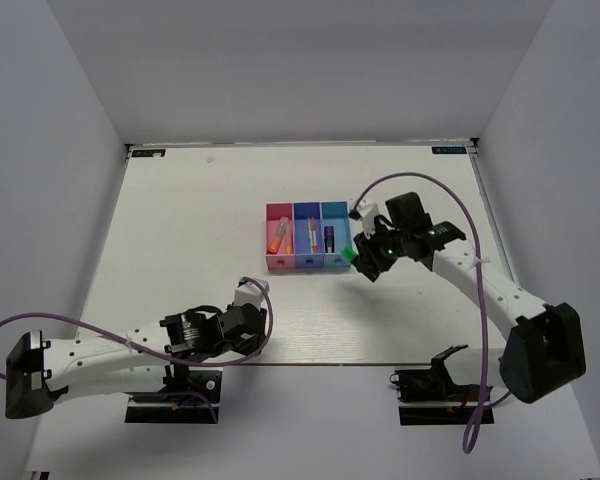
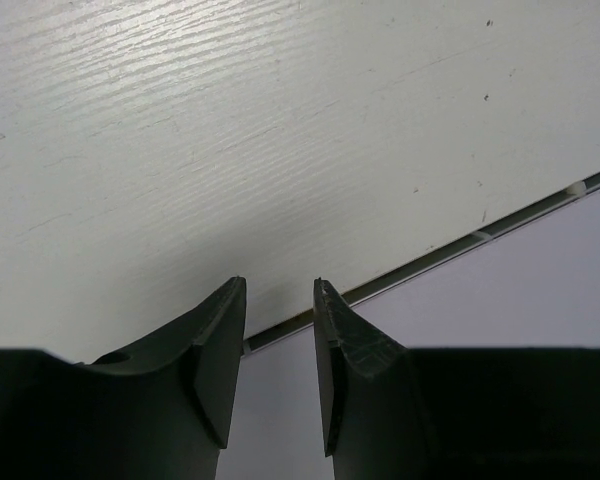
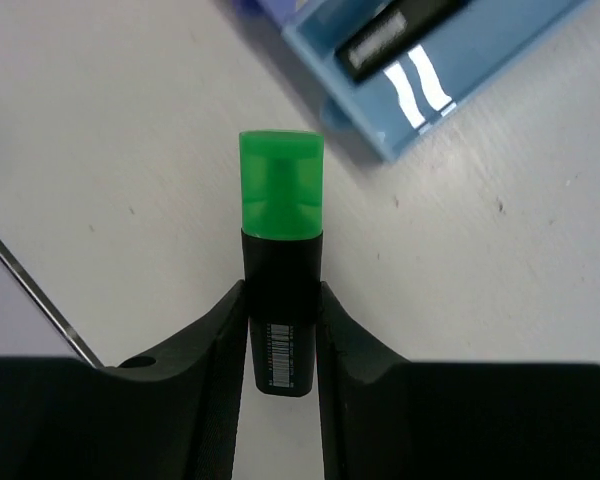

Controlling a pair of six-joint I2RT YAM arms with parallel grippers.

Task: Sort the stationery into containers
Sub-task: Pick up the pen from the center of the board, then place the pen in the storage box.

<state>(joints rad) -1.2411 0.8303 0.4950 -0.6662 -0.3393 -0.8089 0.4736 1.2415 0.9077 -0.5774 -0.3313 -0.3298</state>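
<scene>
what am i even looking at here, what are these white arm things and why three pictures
These are two robot arms bolted at the near edge of a white table. The wide picture comes from a fixed camera above and behind them. The other two come from small cameras on each wrist, looking past that arm's own two fingers.

On the table stand three joined bins: a pink-red bin, a dark blue bin and a light blue bin, each with stationery already inside.

The right gripper is shut on a green-black highlighter, close beside the light blue bin. The left gripper is slightly open and holds nothing, with only bare table beyond it.
</scene>
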